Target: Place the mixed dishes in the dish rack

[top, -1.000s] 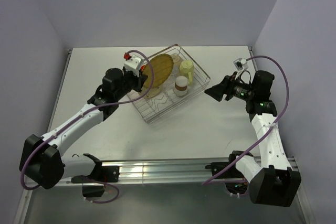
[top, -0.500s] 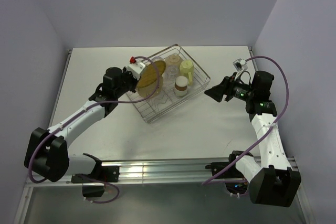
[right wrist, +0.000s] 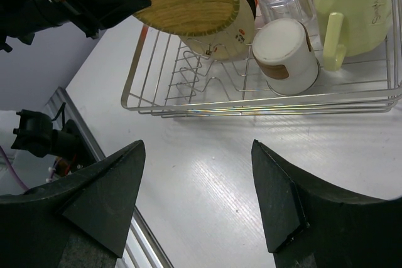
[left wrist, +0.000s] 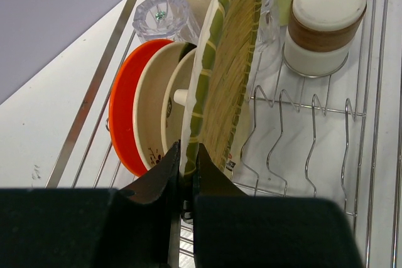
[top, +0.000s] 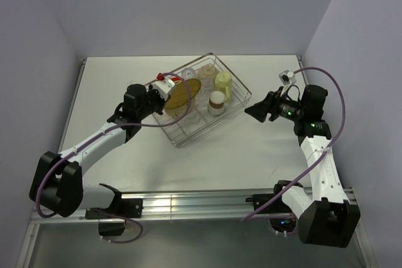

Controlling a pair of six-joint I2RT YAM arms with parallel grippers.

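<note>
Loading stands near its end, by this evidence: every dish in view is inside the square silver wire dish rack (right wrist: 264, 106) or held by a gripper.

Item in hand: round yellow woven-pattern plate (left wrist: 229, 61), straw-textured face, green-banded rim. It is on edge over the rack's 10 o'clock quarter in the top view, just beside the racked plates. Left gripper (left wrist: 185, 155) is clamped on its near rim. Whether its lower edge sits in a divider cannot be told.

Racked on edge: glossy orange round plate (left wrist: 122, 117); two cream plates (left wrist: 154, 111) between it and the woven one.

Racked, standing: faceted clear glass (left wrist: 160, 17) at 12 o'clock; cylindrical brown-and-white cup (right wrist: 286, 54) near centre; pale-green glazed mug (right wrist: 348, 7) with looped handle at 2 o'clock.

Zigzag wire dividers (left wrist: 312, 142) at 5 o'clock: unfilled.

Right gripper (right wrist: 196, 149): fingers spread, holding nothing, above the white table (top: 251, 161) at the rack's 3 o'clock, apart from it.

Remaining, as judged: seat and release the woven plate.
</note>
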